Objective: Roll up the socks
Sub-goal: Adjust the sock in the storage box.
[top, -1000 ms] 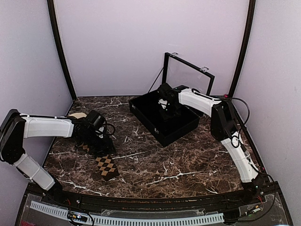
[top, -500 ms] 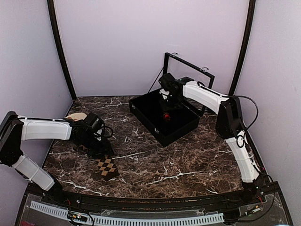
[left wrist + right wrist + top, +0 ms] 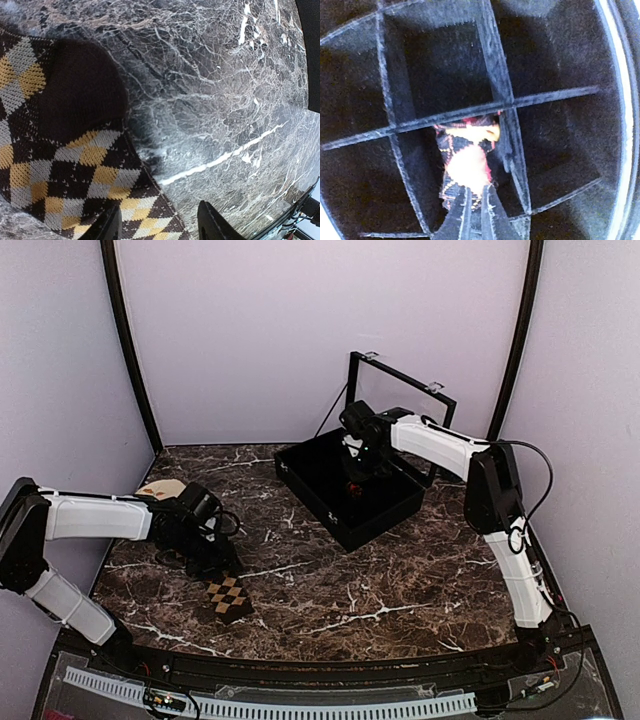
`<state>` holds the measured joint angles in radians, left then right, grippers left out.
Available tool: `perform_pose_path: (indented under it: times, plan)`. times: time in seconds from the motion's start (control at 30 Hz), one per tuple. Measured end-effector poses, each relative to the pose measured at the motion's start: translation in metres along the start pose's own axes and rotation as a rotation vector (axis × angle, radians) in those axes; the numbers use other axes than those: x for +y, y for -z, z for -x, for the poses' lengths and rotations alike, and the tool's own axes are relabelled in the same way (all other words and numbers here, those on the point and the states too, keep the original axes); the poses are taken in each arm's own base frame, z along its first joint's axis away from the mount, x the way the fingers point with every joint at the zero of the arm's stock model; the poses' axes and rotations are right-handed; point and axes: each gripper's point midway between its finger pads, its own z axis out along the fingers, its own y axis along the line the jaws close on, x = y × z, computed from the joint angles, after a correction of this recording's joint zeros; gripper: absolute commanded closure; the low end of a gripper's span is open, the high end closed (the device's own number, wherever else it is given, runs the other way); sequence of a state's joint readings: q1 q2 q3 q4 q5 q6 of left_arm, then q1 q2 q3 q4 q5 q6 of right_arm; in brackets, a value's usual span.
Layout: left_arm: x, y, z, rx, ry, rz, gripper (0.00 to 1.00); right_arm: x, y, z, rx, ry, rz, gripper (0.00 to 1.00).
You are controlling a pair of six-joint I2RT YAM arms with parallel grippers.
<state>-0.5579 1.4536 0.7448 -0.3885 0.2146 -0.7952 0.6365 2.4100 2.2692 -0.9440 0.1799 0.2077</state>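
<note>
The bench [image 3: 400, 590] carries a black divided box [image 3: 300, 468] with the red sock [image 3: 467, 167] bundled in one compartment. The right jaws hang above it, nearly closed and empty. The tan sock [image 3: 75, 190] lies flat under the wide left jaws. It seems next: pinch its end, then roll.

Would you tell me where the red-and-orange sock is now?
The red-and-orange sock lies in a compartment of the black divided box, back right in the top view, under the right gripper.
</note>
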Motion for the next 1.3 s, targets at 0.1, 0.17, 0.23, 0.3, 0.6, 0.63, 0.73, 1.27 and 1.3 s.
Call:
perform_pose_path:
  times: [0.1, 0.17, 0.23, 0.3, 0.6, 0.63, 0.73, 1.27, 1.3]
  plan:
    - [0.0, 0.0, -0.001, 0.002, 0.003, -0.003, 0.45, 0.0, -0.008, -0.011, 0.032, 0.002, -0.004, 0.94]
    - [0.0, -0.001, -0.001, 0.003, 0.003, -0.004, 0.45, 0.0, -0.012, -0.018, 0.051, 0.005, -0.004, 0.94]
    - [0.001, -0.001, -0.002, 0.004, 0.004, -0.004, 0.45, 0.001, -0.013, -0.02, 0.059, 0.006, 0.0, 0.94]
    - [0.0, -0.001, -0.002, 0.004, 0.005, -0.005, 0.45, 0.002, -0.013, -0.021, 0.06, 0.005, 0.007, 0.94]
    - [0.0, 0.0, -0.001, 0.003, 0.016, -0.006, 0.45, 0.006, -0.027, -0.028, 0.088, 0.003, 0.026, 0.93]
    - [0.0, 0.0, -0.001, 0.002, 0.018, -0.006, 0.45, 0.007, -0.028, -0.028, 0.09, 0.001, 0.03, 0.93]
    - [-0.001, 0.001, -0.001, -0.002, 0.019, -0.009, 0.45, 0.008, -0.032, -0.028, 0.096, -0.002, 0.035, 0.93]
    - [-0.002, 0.003, 0.0, -0.007, 0.022, -0.013, 0.45, -0.016, 0.016, 0.019, -0.09, -0.029, -0.071, 0.75]
    - [-0.002, 0.003, 0.0, -0.008, 0.022, -0.014, 0.45, -0.019, 0.038, 0.033, -0.15, -0.043, -0.074, 0.73]
